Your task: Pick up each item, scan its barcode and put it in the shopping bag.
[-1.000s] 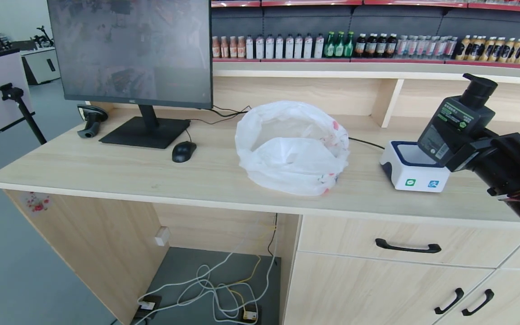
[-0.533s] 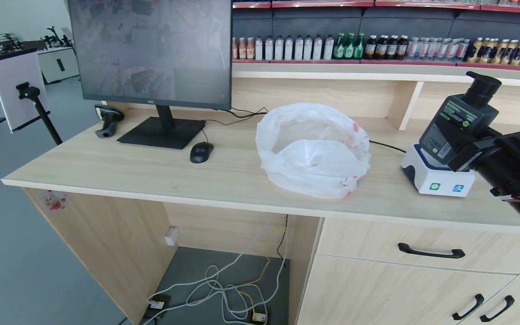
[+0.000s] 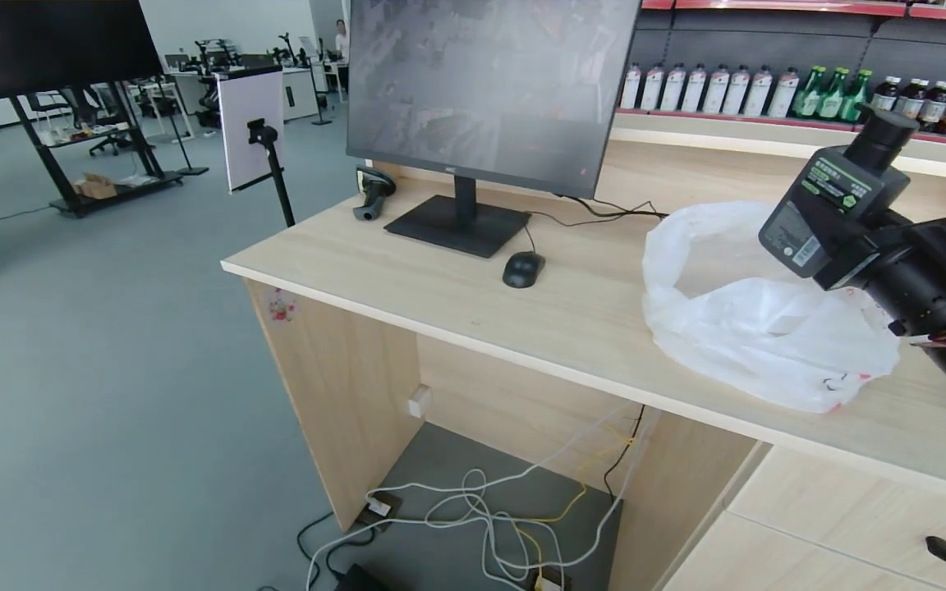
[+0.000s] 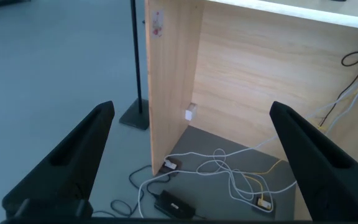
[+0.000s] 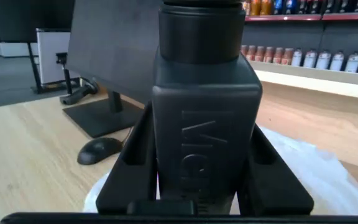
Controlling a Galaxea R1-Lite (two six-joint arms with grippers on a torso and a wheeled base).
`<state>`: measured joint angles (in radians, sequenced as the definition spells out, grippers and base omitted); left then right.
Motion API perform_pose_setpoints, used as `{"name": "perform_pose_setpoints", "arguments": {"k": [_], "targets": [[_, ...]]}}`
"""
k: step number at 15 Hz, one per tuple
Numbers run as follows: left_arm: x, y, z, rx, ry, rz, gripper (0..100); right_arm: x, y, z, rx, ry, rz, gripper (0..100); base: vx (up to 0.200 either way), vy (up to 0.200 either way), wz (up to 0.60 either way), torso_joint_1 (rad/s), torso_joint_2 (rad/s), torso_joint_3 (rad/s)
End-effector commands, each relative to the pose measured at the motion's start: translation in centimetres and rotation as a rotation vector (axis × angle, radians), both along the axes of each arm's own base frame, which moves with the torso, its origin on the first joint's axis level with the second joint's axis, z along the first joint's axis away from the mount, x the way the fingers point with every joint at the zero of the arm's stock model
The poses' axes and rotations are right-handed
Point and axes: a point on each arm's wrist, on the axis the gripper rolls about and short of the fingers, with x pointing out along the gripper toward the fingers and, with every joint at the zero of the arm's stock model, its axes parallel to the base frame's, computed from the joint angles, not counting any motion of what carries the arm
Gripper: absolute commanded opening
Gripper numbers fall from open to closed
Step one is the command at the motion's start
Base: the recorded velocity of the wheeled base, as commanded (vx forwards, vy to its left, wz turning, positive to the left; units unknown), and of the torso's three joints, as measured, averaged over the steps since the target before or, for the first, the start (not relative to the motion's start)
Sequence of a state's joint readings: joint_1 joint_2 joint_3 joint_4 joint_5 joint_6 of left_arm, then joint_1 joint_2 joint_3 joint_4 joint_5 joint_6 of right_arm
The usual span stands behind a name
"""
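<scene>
Part of the shopping bag [image 3: 752, 328] behind the black bottle [image 3: 830, 205]

One dark pump bottle [image 3: 834, 205]. One white shopping bag [image 3: 769, 336]. One table [image 3: 407, 271], carrying one monitor [image 3: 489, 82], one black mouse [image 3: 522, 268] and one handheld scanner [image 3: 373, 190]. Three green bottles [image 3: 830, 94] stand in the row on the shelf [image 3: 736, 123]; the others are too small to count. One large screen [image 3: 46, 33] on a floor stand.

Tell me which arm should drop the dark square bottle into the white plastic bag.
Right: the right gripper is shut on the dark square bottle close by the white plastic bag; the left gripper hangs open, low beside the desk.
</scene>
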<state>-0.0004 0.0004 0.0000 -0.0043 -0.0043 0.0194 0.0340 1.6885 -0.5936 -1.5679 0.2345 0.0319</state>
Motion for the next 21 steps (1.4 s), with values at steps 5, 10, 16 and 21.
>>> {"name": "perform_pose_setpoints", "arguments": {"k": [5,10,16,21], "targets": [[0.0,0.0,0.0,0.002,-0.004,-0.001,100,3.7,0.9,0.5,0.155,0.068,0.1,0,0.0,0.0,0.0,0.0,0.0,0.0],[0.0,0.0,0.0,0.002,-0.004,-0.001,100,5.8,-0.6,-2.5,0.391,0.188,-0.009,0,0.0,0.0,0.0,0.0,0.0,0.0],[0.0,0.0,0.0,0.004,-0.004,-0.001,100,6.6,-1.2,-4.8,0.399,0.257,-0.046,0,0.0,0.0,0.0,0.0,0.0,0.0],[0.0,0.0,0.0,0.005,-0.004,-0.001,100,7.5,-1.5,-7.4,0.39,0.326,-0.08,0,0.0,0.0,0.0,0.0,0.0,0.0]]}}
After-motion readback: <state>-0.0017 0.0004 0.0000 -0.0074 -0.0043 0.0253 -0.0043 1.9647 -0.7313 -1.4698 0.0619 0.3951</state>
